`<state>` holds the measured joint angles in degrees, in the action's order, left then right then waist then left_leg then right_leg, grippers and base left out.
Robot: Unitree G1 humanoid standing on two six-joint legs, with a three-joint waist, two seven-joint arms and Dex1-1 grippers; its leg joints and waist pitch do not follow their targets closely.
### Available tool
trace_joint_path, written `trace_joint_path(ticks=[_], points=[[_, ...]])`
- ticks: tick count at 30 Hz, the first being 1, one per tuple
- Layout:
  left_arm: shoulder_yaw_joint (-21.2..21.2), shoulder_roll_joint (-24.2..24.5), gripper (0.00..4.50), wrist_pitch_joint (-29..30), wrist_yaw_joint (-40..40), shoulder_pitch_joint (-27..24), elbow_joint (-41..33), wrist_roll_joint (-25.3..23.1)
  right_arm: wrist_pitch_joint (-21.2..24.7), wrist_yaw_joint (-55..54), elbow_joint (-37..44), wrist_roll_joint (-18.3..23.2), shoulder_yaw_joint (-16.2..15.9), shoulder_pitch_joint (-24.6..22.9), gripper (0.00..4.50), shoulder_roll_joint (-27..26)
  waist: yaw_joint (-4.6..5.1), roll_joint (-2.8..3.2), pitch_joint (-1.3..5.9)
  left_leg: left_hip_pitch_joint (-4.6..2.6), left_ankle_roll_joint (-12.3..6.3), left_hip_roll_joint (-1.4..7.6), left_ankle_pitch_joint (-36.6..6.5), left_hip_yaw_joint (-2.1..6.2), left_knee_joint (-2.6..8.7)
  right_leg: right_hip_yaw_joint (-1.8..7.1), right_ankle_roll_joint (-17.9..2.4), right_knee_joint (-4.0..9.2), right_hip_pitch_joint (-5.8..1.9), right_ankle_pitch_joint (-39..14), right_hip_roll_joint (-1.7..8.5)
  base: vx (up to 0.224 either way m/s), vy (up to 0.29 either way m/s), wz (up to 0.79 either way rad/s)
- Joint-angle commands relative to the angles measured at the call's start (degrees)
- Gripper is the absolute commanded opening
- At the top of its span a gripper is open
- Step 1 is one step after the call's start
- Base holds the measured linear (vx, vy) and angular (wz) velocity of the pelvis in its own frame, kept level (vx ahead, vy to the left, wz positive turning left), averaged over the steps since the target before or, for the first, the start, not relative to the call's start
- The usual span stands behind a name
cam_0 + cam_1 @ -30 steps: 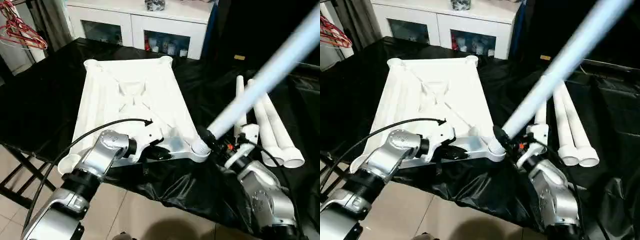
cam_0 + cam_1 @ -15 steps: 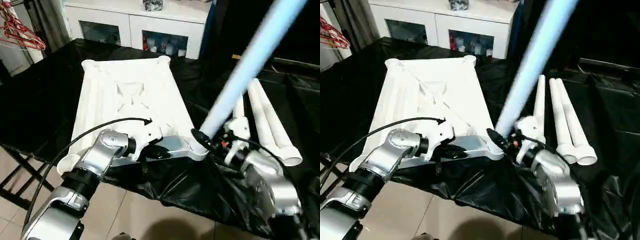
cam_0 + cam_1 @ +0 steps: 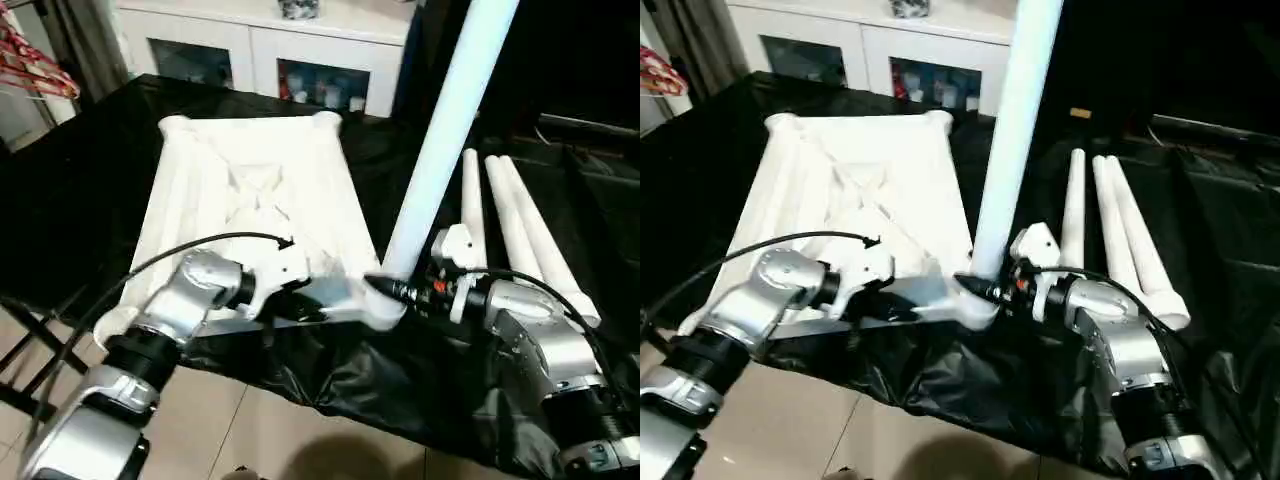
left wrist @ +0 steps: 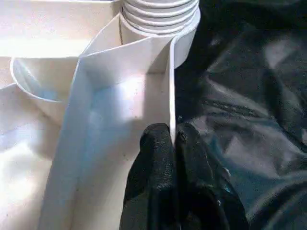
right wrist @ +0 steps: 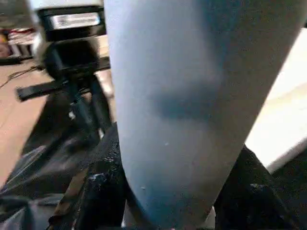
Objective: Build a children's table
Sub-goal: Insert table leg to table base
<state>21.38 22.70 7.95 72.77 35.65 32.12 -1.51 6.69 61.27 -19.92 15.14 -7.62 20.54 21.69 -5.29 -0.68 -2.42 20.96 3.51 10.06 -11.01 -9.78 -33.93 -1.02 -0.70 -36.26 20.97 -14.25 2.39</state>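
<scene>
The white plastic rectangular tabletop lies ribbed underside up on the black plastic sheet. The left gripper pinches the thin rim wall along the top's near edge, beside the near-right round corner socket. The right gripper clamps the long white tapered tubular leg, which stands nearly upright in that socket. Three loose white legs lie together on the sheet just beside it.

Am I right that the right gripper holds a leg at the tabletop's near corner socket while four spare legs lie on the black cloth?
Not quite: three spare legs lie on the black cloth, as the left eye view shows. The right gripper does hold a leg at the tabletop's near corner socket.
</scene>
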Motion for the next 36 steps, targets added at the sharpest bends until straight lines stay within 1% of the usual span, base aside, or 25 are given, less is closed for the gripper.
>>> trace_joint_path(ticks=[1,3,6,7,11,12,13,14,15,16,17,18,19,20,21,22,23,24,25,28,30,31,33,35,36], points=[[1.08,-0.05,0.0,-1.13,1.42,2.39,-0.76,-0.15,2.61,3.14,-5.2,-2.8,-6.49,-3.41,1.89,0.37,-0.14,0.38,2.68,-0.73,-3.21,3.58,-8.53,1.22,4.26,2.26,-14.64,4.31,-1.87,1.75,5.76,0.0,0.0,0.0],[0.87,0.19,0.0,-1.4,2.03,2.87,-0.05,-0.11,2.7,5.23,-5.28,-2.36,-6.77,-3.51,1.89,0.6,-0.21,0.38,2.75,-0.96,-2.91,3.68,-9.48,1.2,4.33,2.25,-14.95,4.37,-1.85,2.25,5.84,0.0,0.0,0.0],[0.58,0.29,0.0,-1.54,1.91,3.45,0.81,-0.14,2.98,7.57,-5.1,-2.08,-7.07,-3.7,1.89,0.84,-0.44,0.09,2.8,-0.93,-2.95,3.66,-9.55,1.14,4.29,2.28,-15.06,4.33,-2.0,2.59,5.99,0.0,0.0,0.0],[0.45,0.27,0.0,-1.57,1.79,3.57,0.99,-0.14,3.0,7.79,-5.13,-2.1,-7.06,-3.67,1.89,0.81,-0.5,0.11,2.78,-0.9,-2.95,3.67,-9.48,1.15,4.3,2.28,-15.05,4.33,-2.0,2.47,5.99,0.0,0.0,0.0],[-1.32,-0.56,0.0,-0.82,-0.31,4.2,2.09,0.39,2.11,5.85,-7.33,-2.56,-5.79,-2.6,1.89,-0.53,-0.71,0.05,2.71,-0.99,-2.53,3.64,-10.16,1.13,4.4,2.3,-14.86,4.53,-1.83,0.48,6.05,0.0,0.0,0.0],[-2.4,-1.35,0.0,-0.34,-2.49,4.61,2.77,0.61,1.47,2.96,-9.3,-3.08,-4.66,-1.55,1.89,-1.69,-0.59,-0.16,2.62,-0.99,-2.4,3.63,-10.7,1.05,4.42,2.34,-15.09,4.59,-1.63,-0.98,6.16,0.0,0.0,0.0],[-3.18,-2.14,0.0,-0.09,-4.55,4.92,3.32,0.56,0.0,-1.75,-11.91,-4.31,-3.33,-0.22,1.89,-3.19,-0.55,-0.07,2.48,-1.14,-1.58,3.67,-12.12,1.15,4.6,2.3,-15.04,4.91,-1.47,-4.1,6.27,0.0,0.0,0.0],[-3.18,-2.14,0.0,-0.09,-4.55,4.92,3.32,0.56,0.0,-1.75,-11.91,-4.31,-3.33,-0.22,1.89,-3.19,-0.45,-0.09,2.35,-1.18,-1.15,3.57,-13.04,1.15,4.69,2.35,-14.73,5.17,-1.38,-6.23,6.23,0.0,0.0,0.0],[-3.27,-2.26,0.0,0.04,-4.96,4.96,3.32,0.5,-0.14,-2.58,-12.3,-4.41,-3.07,0.0,1.89,-3.46,-0.44,-0.14,2.29,-1.15,-0.47,3.62,-14.2,1.35,4.97,2.39,-13.62,5.43,-1.58,-9.82,6.33,0.0,0.0,0.0],[-3.89,-3.26,0.0,0.74,-7.93,5.24,3.23,0.05,-1.06,-9.3,-15.55,-5.26,-1.03,1.87,1.89,-5.69,-0.3,-0.25,2.34,-1.12,0.0,3.81,-14.17,1.44,5.14,2.42,-13.29,5.32,-1.5,-10.45,6.46,0.0,0.0,0.0],[-4.55,-4.43,0.0,2.42,-11.15,5.55,2.62,-0.35,-1.37,-14.69,-18.1,-5.69,0.5,3.39,1.89,-7.71,0.12,-0.23,2.08,-1.05,0.84,3.69,-16.1,1.57,5.39,2.29,-12.76,5.55,-1.38,-13.69,6.38,0.0,0.0,0.0],[-4.71,-4.8,0.0,2.95,-12.09,5.65,2.38,-0.48,-1.41,-16.03,-18.65,-5.78,0.83,3.74,1.89,-8.25,0.63,-0.26,2.09,-0.67,1.73,3.61,-16.1,1.83,5.62,2.26,-11.93,5.49,-1.67,-15.81,6.53,0.0,0.0,0.0],[-4.97,-5.65,0.0,4.09,-13.96,5.77,1.68,-0.75,-1.39,-18.85,-19.64,-5.94,1.45,4.39,1.89,-9.38,0.7,-0.34,2.1,-0.56,1.94,3.53,-16.23,1.91,5.69,2.15,-11.37,5.6,-1.63,-17.05,6.53,0.0,0.0,0.0],[-5.31,-6.95,0.0,6.07,-16.79,5.91,0.59,-1.22,-1.05,-23.18,-21.15,-6.05,2.43,5.36,1.89,-11.02,0.74,-0.27,2.17,-0.79,2.12,3.57,-16.55,1.85,5.68,2.09,-10.77,5.77,-1.4,-17.57,6.53,0.0,0.0,0.0],[-5.31,-7.43,0.0,6.53,-17.56,5.9,0.19,-1.39,-0.87,-24.35,-21.62,-6.06,2.66,5.66,1.89,-11.52,0.72,-0.23,2.1,-1.1,1.85,3.52,-17.49,1.71,5.59,1.83,-10.76,6.05,-1.09,-17.55,6.52,0.0,0.0,0.0],[-5.32,-8.16,0.0,7.26,-18.75,5.9,-0.43,-1.66,-0.59,-26.15,-22.36,-6.07,3.02,6.11,1.89,-12.28,0.79,-0.43,2.17,-1.11,1.69,3.61,-17.3,1.64,5.6,1.75,-10.9,6.03,-1.16,-17.02,6.68,0.0,0.0,0.0],[-5.32,-8.75,0.0,7.8,-19.68,5.9,-0.89,-1.88,-0.37,-27.49,-22.97,-6.06,3.29,6.47,1.89,-12.87,0.69,-0.29,2.18,-0.98,1.29,3.61,-16.51,1.61,5.57,1.7,-11.03,6.03,-1.16,-15.88,6.79,0.0,0.0,0.0],[-5.38,-9.87,0.0,8.84,-21.34,5.87,-1.61,-2.25,-0.42,-29.68,-24.41,-6.26,3.59,7.19,1.89,-13.76,0.57,-0.23,2.25,-1.05,0.84,3.51,-15.82,1.46,5.39,1.73,-11.11,6.03,-1.12,-14.46,6.72,0.0,0.0,0.0],[-4.93,-12.47,0.0,10.76,-24.51,5.71,-3.07,-2.94,-0.65,-33.41,-26.97,-6.7,3.79,8.6,1.89,-15.7,0.67,-0.5,2.38,-0.92,0.58,3.57,-14.29,1.35,5.35,1.76,-11.53,5.77,-1.23,-12.02,6.67,0.0,0.0,0.0],[-4.09,-14.22,0.0,11.53,-26.12,5.49,-3.74,-3.43,-0.82,-35.02,-27.87,-6.95,3.66,9.36,1.89,-17.11,0.6,-0.42,2.42,-0.76,0.0,3.39,-12.06,1.24,5.19,1.65,-12.24,5.6,-1.49,-9.0,6.6,0.0,0.0,0.0],[-3.53,-15.43,0.0,11.76,-27.16,5.01,-3.86,-3.74,-1.24,-35.38,-28.85,-7.22,4.23,10.08,1.89,-18.74,0.49,-0.41,2.67,-0.71,-0.81,3.34,-9.55,1.15,5.07,1.5,-12.48,5.25,-1.74,-4.3,6.36,0.0,0.0,0.0],[-3.29,-15.52,0.0,11.66,-27.61,4.93,-3.78,-4.07,-1.22,-35.47,-28.97,-7.35,4.25,10.17,1.89,-19.04,0.5,-0.35,2.65,-0.69,-1.24,3.32,-8.85,1.12,5.02,1.46,-12.8,5.15,-1.77,-2.34,6.32,0.0,0.0,0.0],[-2.94,-15.46,0.0,11.83,-27.61,4.65,-4.1,-4.09,-1.18,-35.69,-29.01,-7.47,4.13,10.18,1.89,-19.27,0.49,-0.34,2.63,-0.76,-1.63,3.32,-8.75,1.06,5.01,1.44,-13.11,5.15,-1.8,-1.14,6.32,0.0,0.0,0.0],[-2.61,-15.36,0.0,12.03,-27.55,4.17,-4.75,-4.21,-0.87,-35.98,-29.21,-7.78,3.88,10.28,1.89,-19.42,0.55,-0.21,2.47,-0.87,-1.46,3.44,-10.16,1.09,5.2,1.41,-13.13,5.34,-1.71,-2.64,6.31,0.0,0.0,0.0],[-2.61,-15.36,0.0,12.03,-27.55,4.17,-4.75,-4.21,-0.87,-35.98,-29.21,-7.78,3.88,10.28,1.89,-19.42,0.64,-0.24,2.39,-0.92,-1.17,3.51,-11.48,1.13,5.34,1.44,-13.01,5.5,-1.68,-4.42,6.35,0.0,0.0,0.0]])
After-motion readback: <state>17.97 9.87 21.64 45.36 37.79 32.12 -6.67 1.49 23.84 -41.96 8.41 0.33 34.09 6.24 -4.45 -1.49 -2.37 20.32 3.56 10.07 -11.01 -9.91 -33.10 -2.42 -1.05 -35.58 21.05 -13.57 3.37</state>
